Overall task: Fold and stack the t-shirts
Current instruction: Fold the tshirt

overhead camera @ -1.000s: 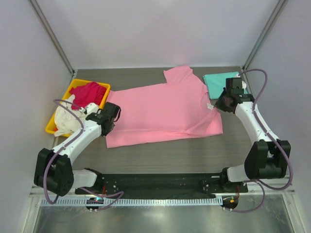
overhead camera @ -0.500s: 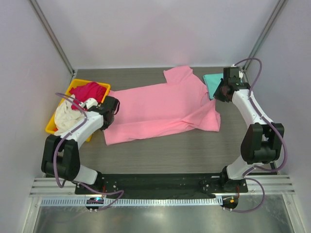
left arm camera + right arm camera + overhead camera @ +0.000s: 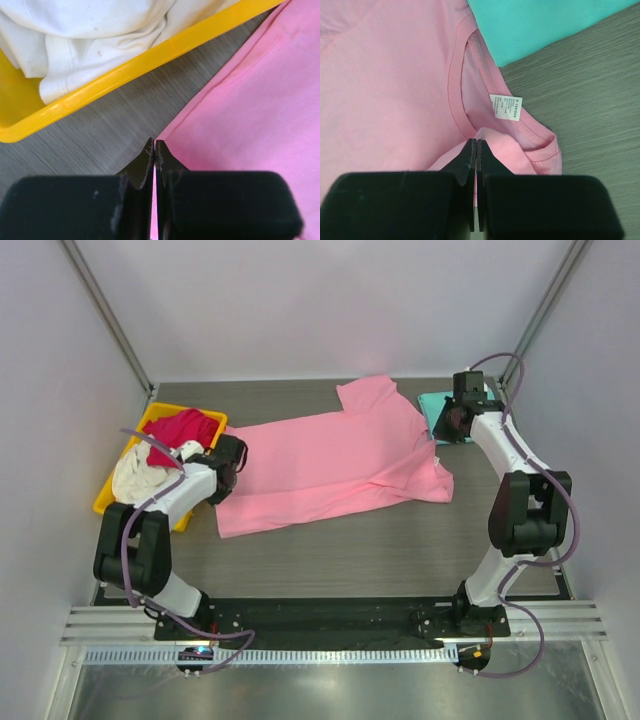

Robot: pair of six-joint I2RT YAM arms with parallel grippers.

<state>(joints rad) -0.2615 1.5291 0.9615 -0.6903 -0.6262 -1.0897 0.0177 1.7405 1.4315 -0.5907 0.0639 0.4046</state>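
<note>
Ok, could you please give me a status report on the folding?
Left gripper shut on pink shirt's hem corner; right gripper shut at its collar. Shirt mostly spread, unfolded. Teal shirt, yellow bin beside, not blocking.

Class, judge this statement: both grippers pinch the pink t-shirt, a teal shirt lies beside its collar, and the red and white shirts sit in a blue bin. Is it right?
Not quite: the bin holding the red shirt and white shirt is yellow, not blue, as the top external view shows. The rest stands.

readable text: none | white neck tag (image 3: 505,107) on pink t-shirt (image 3: 395,85); print too small
</note>
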